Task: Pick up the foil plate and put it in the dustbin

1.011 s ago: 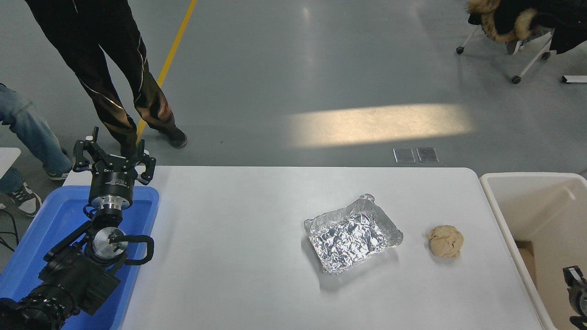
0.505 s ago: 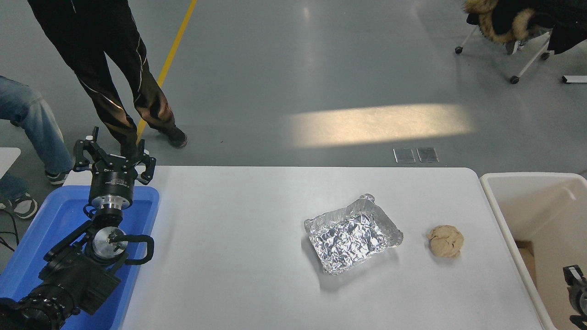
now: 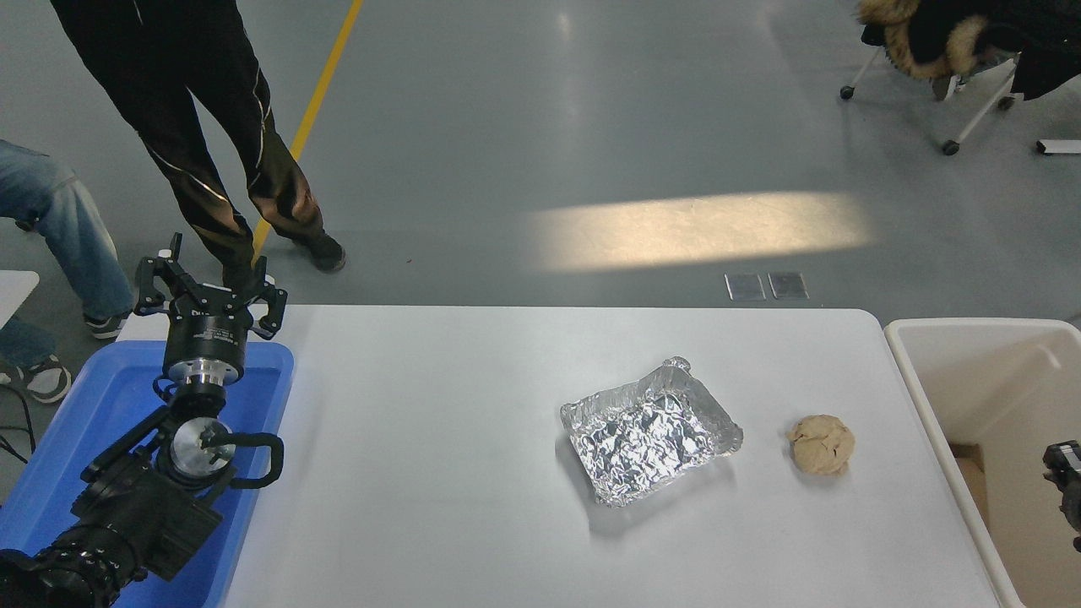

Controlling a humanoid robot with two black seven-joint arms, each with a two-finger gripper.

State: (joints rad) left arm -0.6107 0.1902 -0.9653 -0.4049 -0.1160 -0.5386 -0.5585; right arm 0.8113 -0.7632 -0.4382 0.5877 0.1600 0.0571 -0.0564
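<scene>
Since the foil plate point(image 3: 650, 442) looks light and crushable, I'd pinch its wrinkled rim gently; left gripper point(image 3: 209, 295) jaws spread, right gripper's point(image 3: 1066, 481) unreadable.

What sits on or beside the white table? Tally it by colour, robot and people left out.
Silver: 1, the crinkled aluminium-foil plate on the table.
Tan: 1, the small lumpy ball to its right, apart from it.
Blue: 1, the plastic tub at the table's left end.
Cream-beige: 1, the large plastic dustbin at the right end.
Total: 4.
</scene>
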